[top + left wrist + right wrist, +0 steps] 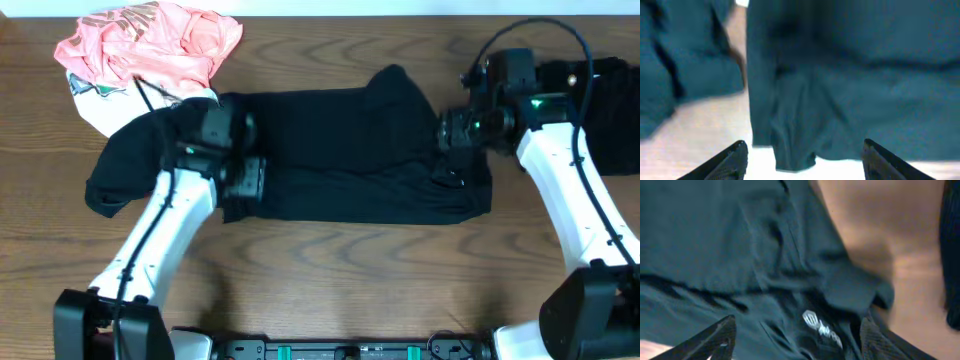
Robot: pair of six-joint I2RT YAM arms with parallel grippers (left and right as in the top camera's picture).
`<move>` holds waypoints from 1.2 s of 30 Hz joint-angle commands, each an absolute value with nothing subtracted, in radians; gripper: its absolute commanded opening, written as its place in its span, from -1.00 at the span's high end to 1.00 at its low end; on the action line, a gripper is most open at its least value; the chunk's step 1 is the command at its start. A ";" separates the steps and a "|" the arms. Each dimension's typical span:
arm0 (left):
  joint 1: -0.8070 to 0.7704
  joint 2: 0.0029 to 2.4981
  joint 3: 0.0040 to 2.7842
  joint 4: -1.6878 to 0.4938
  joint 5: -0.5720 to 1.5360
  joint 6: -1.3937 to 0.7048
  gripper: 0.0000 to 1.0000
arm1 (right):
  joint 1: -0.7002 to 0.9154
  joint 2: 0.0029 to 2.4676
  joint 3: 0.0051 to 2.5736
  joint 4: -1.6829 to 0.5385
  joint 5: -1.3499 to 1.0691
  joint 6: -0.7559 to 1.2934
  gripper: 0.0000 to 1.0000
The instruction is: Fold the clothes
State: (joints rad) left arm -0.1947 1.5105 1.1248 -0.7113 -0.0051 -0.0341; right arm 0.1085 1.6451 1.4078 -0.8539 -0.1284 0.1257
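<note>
- Left end effector point(803, 145) stood wide open, gripping nothing, with the black garment point(850, 90) hem just ahead.
- Right end effector point(797, 321) gaped empty over the garment's white logo point(822, 327).

Dark garment point(850, 85) fills most of frame, wrinkled hem low-centre. Second dark fold point(685, 65) at left, strip of pale tabletop point(695, 127) btwn them. Left gripper point(804, 167): jaws wide apart, hem just above.

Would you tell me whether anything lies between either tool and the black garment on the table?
Nothing visible does; the left tool and the right tool are both open right over the black garment.
</note>
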 commanded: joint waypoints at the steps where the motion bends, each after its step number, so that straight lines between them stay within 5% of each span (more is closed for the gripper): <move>1: -0.175 1.554 1.245 -0.717 0.027 -0.045 -0.49 | 0.147 1.663 1.476 -0.808 -0.134 0.075 -0.62; 18: -0.144 1.913 1.362 -0.254 0.008 -0.012 -0.56 | 0.173 1.977 1.485 -0.336 -0.108 -0.018 -0.66; 36: -0.086 2.127 1.362 0.021 0.008 -0.012 -0.56 | 0.173 2.084 1.485 -0.196 -0.101 -0.032 -0.72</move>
